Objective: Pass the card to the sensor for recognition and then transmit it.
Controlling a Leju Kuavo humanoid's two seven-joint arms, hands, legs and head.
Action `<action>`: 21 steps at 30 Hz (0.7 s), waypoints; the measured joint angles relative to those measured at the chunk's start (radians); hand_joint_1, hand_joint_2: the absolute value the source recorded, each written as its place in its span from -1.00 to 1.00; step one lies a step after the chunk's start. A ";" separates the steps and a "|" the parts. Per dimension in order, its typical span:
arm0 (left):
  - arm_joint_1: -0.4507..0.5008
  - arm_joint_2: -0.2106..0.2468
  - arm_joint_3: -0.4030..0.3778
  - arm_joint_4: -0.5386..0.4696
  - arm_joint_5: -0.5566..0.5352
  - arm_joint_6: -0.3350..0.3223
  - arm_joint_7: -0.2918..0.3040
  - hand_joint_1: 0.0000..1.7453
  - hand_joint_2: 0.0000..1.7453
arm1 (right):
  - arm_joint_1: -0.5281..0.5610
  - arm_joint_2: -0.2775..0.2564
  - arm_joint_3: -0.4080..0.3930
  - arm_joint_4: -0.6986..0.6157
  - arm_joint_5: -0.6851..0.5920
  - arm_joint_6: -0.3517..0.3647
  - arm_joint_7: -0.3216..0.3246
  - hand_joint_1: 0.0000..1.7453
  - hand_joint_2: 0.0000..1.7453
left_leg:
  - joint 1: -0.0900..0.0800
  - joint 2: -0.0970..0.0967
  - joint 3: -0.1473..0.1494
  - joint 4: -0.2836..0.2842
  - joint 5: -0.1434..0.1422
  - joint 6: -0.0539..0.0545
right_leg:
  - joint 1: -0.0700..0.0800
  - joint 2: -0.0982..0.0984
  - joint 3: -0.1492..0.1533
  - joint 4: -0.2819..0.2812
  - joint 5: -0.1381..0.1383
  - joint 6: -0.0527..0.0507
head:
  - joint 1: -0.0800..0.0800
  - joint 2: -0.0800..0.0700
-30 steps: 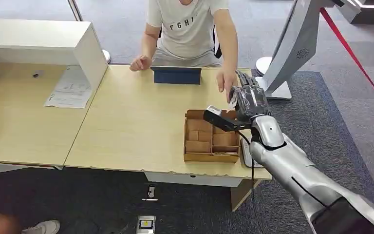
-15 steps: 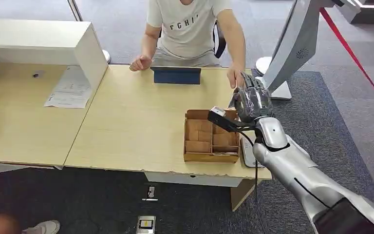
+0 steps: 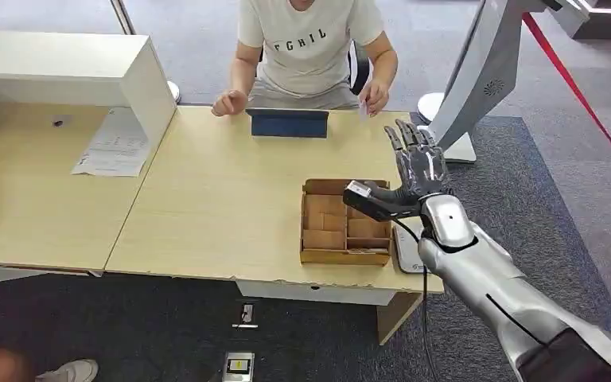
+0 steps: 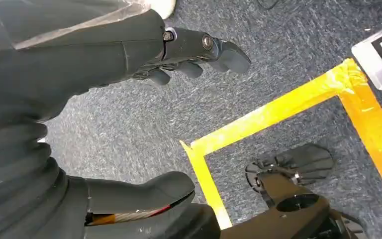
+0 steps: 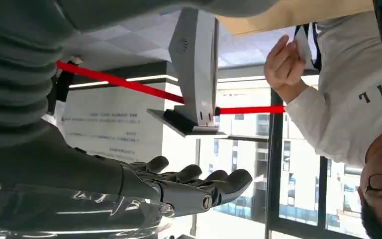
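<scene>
One thin, stiff, slippery card (image 3: 363, 108) is sitting in the person's hand (image 3: 374, 95); I'm keeping my right hand (image 3: 418, 163) released, fingers spread, empty.

The person's white T-shirt (image 3: 310, 44) carried dark capital letters across the chest that read "FGHIL". In the right wrist view the same T-shirt showed the letters "HIL", turned upside down. The printing on the paper sheet (image 3: 115, 143) at the table's far left edge was too small to read.
</scene>
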 joint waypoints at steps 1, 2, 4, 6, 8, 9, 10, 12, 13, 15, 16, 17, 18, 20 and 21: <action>0.000 0.000 0.000 0.000 0.000 0.000 0.002 -1.00 1.00 | 0.003 -0.002 -0.007 -0.005 0.006 0.004 0.001 -1.00 -1.00 | 0.000 0.000 0.000 0.000 0.000 0.000 | 0.000 0.000 0.000 0.000 0.000 0.000 | 0.000 0.000; 0.000 0.000 0.000 0.000 0.000 0.001 0.002 -1.00 1.00 | 0.007 -0.005 -0.013 -0.011 0.010 0.005 0.001 -1.00 -1.00 | 0.000 0.000 0.000 0.000 0.000 0.000 | 0.000 0.000 0.000 0.000 0.000 0.000 | 0.000 0.000; 0.001 0.000 0.000 0.000 -0.002 0.002 0.002 -1.00 1.00 | 0.014 -0.010 -0.024 -0.025 0.011 0.006 0.001 -1.00 -1.00 | 0.000 0.000 0.000 0.000 0.000 0.000 | 0.000 0.000 0.000 0.000 0.000 0.000 | 0.000 0.000; 0.003 0.000 0.000 0.000 -0.003 0.005 0.002 -1.00 1.00 | 0.022 -0.015 -0.039 -0.043 0.002 0.004 0.001 -1.00 -1.00 | 0.000 0.000 0.000 0.000 0.000 0.000 | 0.000 0.000 0.000 0.000 0.000 0.000 | 0.000 0.000; 0.006 0.000 0.000 0.000 -0.003 0.006 0.001 -1.00 1.00 | 0.031 -0.021 -0.052 -0.058 -0.007 0.002 0.001 -1.00 -1.00 | 0.000 0.000 0.000 0.000 0.000 0.000 | 0.000 0.000 0.000 0.000 0.000 0.000 | 0.000 0.000; 0.008 0.000 0.000 0.000 -0.003 0.006 -0.001 -1.00 1.00 | 0.036 -0.024 -0.060 -0.068 -0.011 0.001 -0.001 -1.00 -1.00 | 0.000 0.000 0.000 0.000 0.000 0.000 | 0.000 0.000 0.000 0.000 0.000 0.000 | 0.000 0.000; 0.010 0.000 0.000 0.000 -0.003 0.006 -0.001 -1.00 1.00 | 0.041 -0.027 -0.064 -0.076 -0.014 0.000 -0.002 -1.00 -1.00 | 0.000 0.000 0.000 0.000 0.000 0.000 | 0.000 0.000 0.000 0.000 0.000 0.000 | 0.000 0.000; 0.014 0.000 0.000 0.000 -0.002 0.006 -0.002 -1.00 1.00 | 0.053 -0.034 -0.080 -0.095 -0.029 -0.005 -0.008 -1.00 -1.00 | 0.000 0.000 0.000 0.000 0.000 0.000 | 0.000 0.000 0.000 0.000 0.000 0.000 | 0.000 0.000; 0.017 0.000 0.000 0.000 -0.001 0.006 -0.004 -1.00 1.00 | 0.059 -0.037 -0.088 -0.105 -0.037 -0.007 -0.011 -1.00 -1.00 | 0.000 0.000 0.000 0.000 0.000 0.000 | 0.000 0.000 0.000 0.000 0.000 0.000 | 0.000 0.000; 0.022 0.000 0.000 0.000 0.002 0.006 -0.006 -1.00 1.00 | 0.074 -0.047 -0.105 -0.125 -0.057 -0.021 -0.018 -1.00 -1.00 | 0.000 0.000 0.000 0.000 0.000 0.000 | 0.000 0.000 0.000 0.000 0.000 0.000 | 0.000 0.000; 0.025 0.000 0.000 0.000 0.002 0.006 -0.010 -1.00 1.00 | 0.084 -0.052 -0.114 -0.141 -0.069 -0.027 -0.023 -1.00 -1.00 | 0.000 0.000 0.000 0.000 0.000 0.000 | 0.000 0.000 0.000 0.000 0.000 0.000 | 0.000 0.000; 0.028 0.000 0.000 0.000 0.004 0.008 -0.012 -1.00 1.00 | 0.095 -0.058 -0.123 -0.155 -0.078 -0.032 -0.026 -1.00 -1.00 | 0.000 0.000 0.000 0.000 0.000 0.000 | 0.000 0.000 0.000 0.000 0.000 0.000 | 0.000 0.000; 0.032 0.000 0.000 0.000 0.005 0.008 -0.014 -1.00 1.00 | 0.105 -0.065 -0.131 -0.167 -0.083 -0.034 -0.028 -1.00 -1.00 | 0.000 0.000 0.000 0.000 0.000 0.000 | 0.000 0.000 0.000 0.000 0.000 0.000 | 0.000 0.000; 0.038 0.000 0.000 0.000 0.005 0.009 -0.018 -1.00 1.00 | 0.122 -0.079 -0.144 -0.194 -0.088 -0.035 -0.029 -1.00 -1.00 | 0.000 0.000 0.000 0.000 0.000 0.000 | 0.000 0.000 0.000 -0.001 0.000 0.000 | 0.000 0.000; 0.040 0.000 0.000 0.000 0.005 0.009 -0.018 -1.00 1.00 | 0.132 -0.087 -0.151 -0.209 -0.095 -0.036 -0.029 -1.00 -1.00 | 0.000 0.000 0.000 0.000 0.000 0.000 | 0.000 0.000 0.000 -0.001 0.000 0.000 | 0.000 0.000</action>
